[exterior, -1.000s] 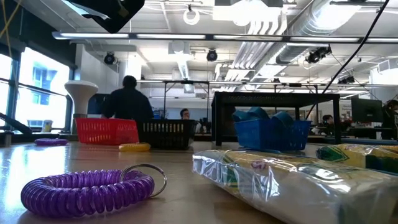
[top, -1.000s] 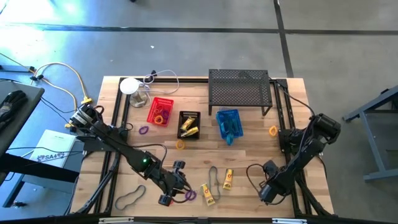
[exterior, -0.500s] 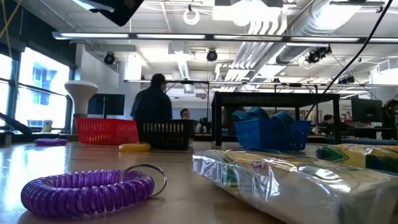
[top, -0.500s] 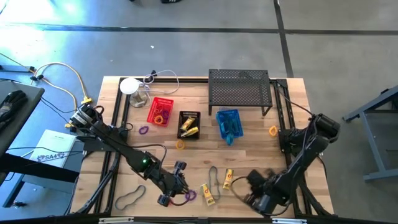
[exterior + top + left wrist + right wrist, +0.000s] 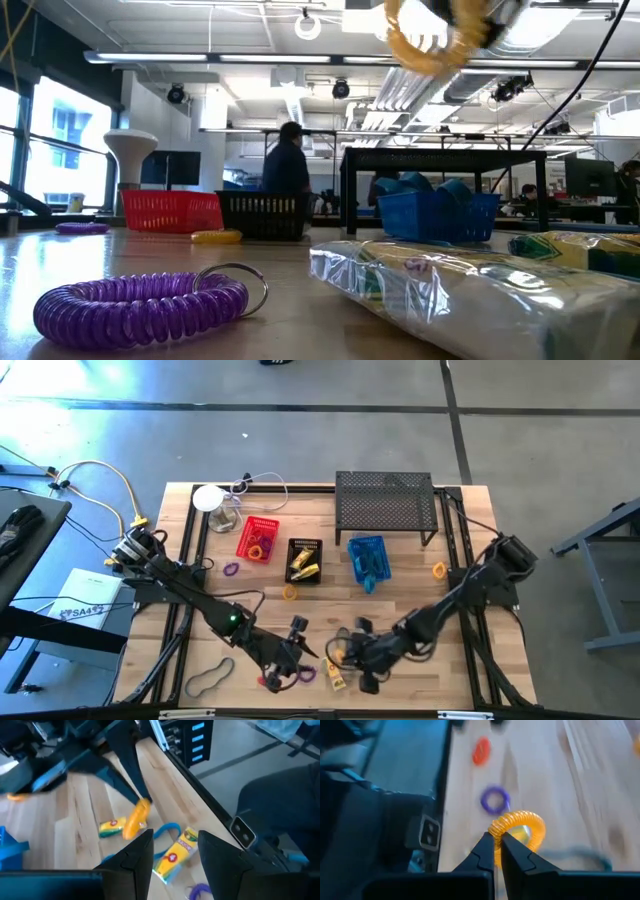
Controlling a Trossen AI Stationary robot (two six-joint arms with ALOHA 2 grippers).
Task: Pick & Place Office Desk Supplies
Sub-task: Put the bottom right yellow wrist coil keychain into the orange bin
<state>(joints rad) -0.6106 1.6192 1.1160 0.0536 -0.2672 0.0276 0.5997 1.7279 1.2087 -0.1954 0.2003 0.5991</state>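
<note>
My right gripper (image 5: 347,652) reaches across the table's near side to its middle and is shut on an orange coil ring (image 5: 518,826). The ring also shows in the left wrist view (image 5: 136,819) and high up in the low view (image 5: 432,40). My left gripper (image 5: 285,653) is open just left of it, above a purple coil ring (image 5: 305,673) that lies flat on the wood (image 5: 140,305). Yellow crayon packs (image 5: 335,674) (image 5: 367,648) and a dark band loop (image 5: 343,644) lie beneath the right gripper. My right gripper pinches the orange coil ring by the side of the loop nearest its fingers (image 5: 499,829), between the two fingertips. The rest of the loop stands out beyond them. The ring is lifted clear of the table.
Red (image 5: 257,538), black (image 5: 304,560) and blue (image 5: 366,560) baskets stand mid-table, in front of the wire-mesh shelf (image 5: 385,503). A white round object (image 5: 210,498) sits at the far left. Loose rings (image 5: 231,570) (image 5: 289,592) (image 5: 438,570) and a dark loop (image 5: 208,678) lie around.
My right arm has swung from the near right corner toward the table's left along the near edge. It now ends beside the left gripper, with the orange ring carried above the table. In the room behind, a person has walked to the right.
</note>
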